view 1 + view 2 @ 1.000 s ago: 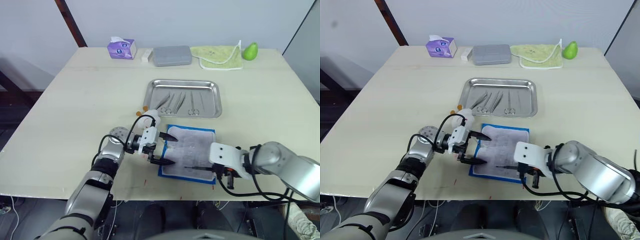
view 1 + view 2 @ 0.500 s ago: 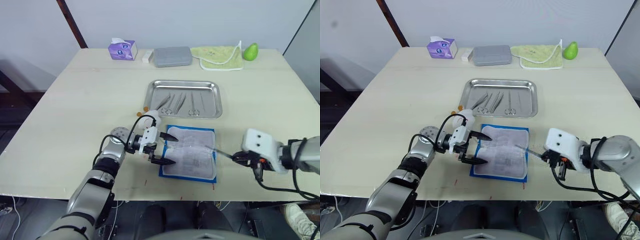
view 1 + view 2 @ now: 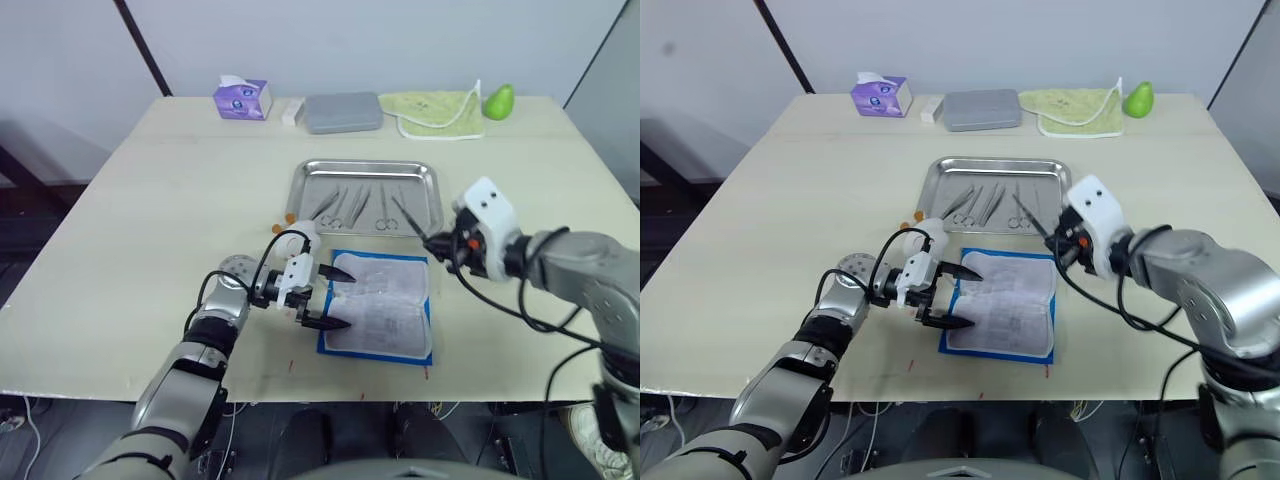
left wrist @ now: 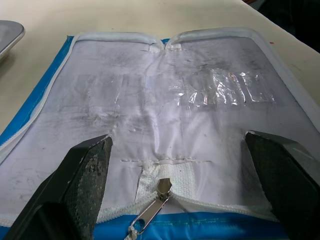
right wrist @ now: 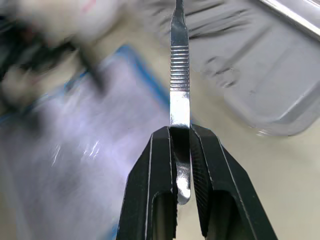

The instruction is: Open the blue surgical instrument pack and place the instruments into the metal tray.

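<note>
1. Steel handle clamped: the right gripper [image 5: 180, 145] has its jaws closed on a slim flat scalpel-type handle [image 5: 179, 75] with a ribbed grip section, one of the instruments.
2. Its long axis runs straight out from the jaws toward the metal tray [image 3: 432, 178]. The tip hangs over the tray's near right corner, so by my reading the coming move is a short reach forward and down to release.
3. Other instruments [image 3: 350, 205] already lie inside the tray, long axes mostly pointing from the tray's near rim to its far rim.
4. The blue surgical instrument pack [image 3: 380, 305] lies open and flat on the table [image 3: 150, 220] just on the near side of the tray, its pale pocketed lining up; its pockets look emptied.
5. The left gripper [image 3: 328, 297] sits at the pack's edge farthest from the right gripper, jaws wide, straddling the zipper pull [image 4: 152, 212] without pinching it.
6. The right arm is plainly the nearer one to the tray.
7. No writing is readable on the pack or tray.
</note>
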You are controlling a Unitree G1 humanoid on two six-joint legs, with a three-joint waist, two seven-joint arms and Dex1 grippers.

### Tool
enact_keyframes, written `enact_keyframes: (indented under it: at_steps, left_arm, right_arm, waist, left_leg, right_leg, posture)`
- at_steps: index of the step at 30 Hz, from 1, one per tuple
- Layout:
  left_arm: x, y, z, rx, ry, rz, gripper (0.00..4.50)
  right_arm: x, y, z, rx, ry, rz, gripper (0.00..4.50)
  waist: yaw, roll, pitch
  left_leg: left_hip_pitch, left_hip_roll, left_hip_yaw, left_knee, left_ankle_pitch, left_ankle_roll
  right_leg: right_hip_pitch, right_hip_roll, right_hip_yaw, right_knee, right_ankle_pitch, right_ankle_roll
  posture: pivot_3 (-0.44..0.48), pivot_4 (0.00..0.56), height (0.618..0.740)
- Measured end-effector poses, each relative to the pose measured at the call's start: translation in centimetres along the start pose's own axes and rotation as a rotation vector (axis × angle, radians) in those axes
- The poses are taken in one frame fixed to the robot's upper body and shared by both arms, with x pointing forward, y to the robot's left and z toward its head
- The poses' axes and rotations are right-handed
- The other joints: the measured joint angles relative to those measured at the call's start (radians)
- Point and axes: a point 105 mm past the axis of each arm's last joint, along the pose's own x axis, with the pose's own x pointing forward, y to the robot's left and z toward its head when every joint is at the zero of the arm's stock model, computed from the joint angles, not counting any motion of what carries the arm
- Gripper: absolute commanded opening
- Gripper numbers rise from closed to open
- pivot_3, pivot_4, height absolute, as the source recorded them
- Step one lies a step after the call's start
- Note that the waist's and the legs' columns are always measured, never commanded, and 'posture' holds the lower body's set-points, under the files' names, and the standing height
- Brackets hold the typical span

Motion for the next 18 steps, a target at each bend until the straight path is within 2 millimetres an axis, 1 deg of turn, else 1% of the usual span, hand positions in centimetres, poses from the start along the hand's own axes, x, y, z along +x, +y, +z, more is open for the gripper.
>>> enact_keyframes:
  at_steps: [3, 6, 8, 9, 10, 12, 13, 18]
  left_arm:
    - [0.1, -0.1, 0.1, 0.004, -0.001, -0.003, 4.50]
    - [0.1, -0.1, 0.1, 0.003, -0.002, -0.002, 4.50]
    - [0.1, -0.1, 0.2, 0.004, -0.004, 0.000, 4.50]
    - [0.1, -0.1, 0.2, 0.005, -0.004, 0.002, 4.50]
    - [0.1, -0.1, 0.2, 0.005, -0.004, 0.002, 4.50]
    - [0.1, -0.1, 0.2, 0.004, -0.004, 0.002, 4.50]
    - [0.1, -0.1, 0.2, 0.001, -0.003, 0.005, 4.50]
    - [0.1, -0.1, 0.2, 0.002, -0.004, 0.008, 4.50]
  right_arm:
    - [1.8, -1.0, 0.6, 0.067, 0.010, -0.057, 0.07]
    - [4.3, -2.7, 1.4, 0.166, 0.005, -0.128, 0.07]
    - [4.9, -3.2, 1.5, 0.183, 0.004, -0.151, 0.07]
    - [5.8, -4.0, 1.8, 0.209, 0.003, -0.180, 0.07]
    - [6.3, -4.5, 1.8, 0.224, 0.006, -0.203, 0.07]
    - [6.9, -5.0, 1.8, 0.244, 0.008, -0.216, 0.07]
    - [7.9, -5.6, 1.9, 0.272, 0.017, -0.235, 0.07]
    - [10.0, -7.2, 2.0, 0.320, 0.042, -0.281, 0.07]
  waist:
    - [0.001, 0.001, -0.001]
    - [0.001, 0.002, -0.001]
    - [0.003, 0.002, -0.001]
    - [0.002, 0.002, -0.001]
    - [0.002, 0.002, -0.001]
    - [0.002, 0.002, -0.001]
    - [-0.001, 0.002, 0.000]
    - [0.000, 0.002, 0.000]
  left_leg:
    - [0.000, -0.001, 0.001, -0.004, 0.000, 0.000]
    - [0.000, -0.006, 0.000, -0.005, 0.000, 0.000]
    - [-0.001, -0.006, 0.000, -0.005, 0.000, 0.000]
    - [-0.001, -0.006, 0.000, -0.005, 0.000, 0.000]
    - [-0.001, -0.006, 0.000, -0.005, 0.000, 0.000]
    - [-0.002, -0.006, 0.000, -0.005, 0.000, 0.000]
    - [-0.001, -0.007, 0.000, -0.005, 0.000, 0.001]
    - [-0.002, -0.007, 0.000, -0.005, 0.001, 0.001]
  right_leg:
    - [0.000, 0.000, 0.000, -0.002, 0.002, -0.004]
    - [0.000, 0.001, 0.000, -0.003, 0.005, 0.000]
    - [0.000, 0.001, -0.001, -0.003, 0.005, 0.000]
    - [0.000, 0.000, -0.001, -0.004, 0.005, 0.000]
    - [0.000, 0.000, -0.001, -0.004, 0.005, 0.000]
    - [0.000, 0.000, -0.001, -0.004, 0.005, 0.001]
    - [0.000, 0.000, -0.001, -0.004, 0.005, 0.001]
    - [0.000, 0.000, -0.001, -0.004, 0.005, 0.001]
  posture:
    - [0.000, 0.150, 0.740]
    - [0.000, 0.150, 0.740]
    - [0.000, 0.150, 0.740]
    - [0.000, 0.150, 0.740]
    - [0.000, 0.150, 0.740]
    - [0.000, 0.150, 0.740]
    - [0.000, 0.150, 0.740]
    - [0.000, 0.150, 0.740]
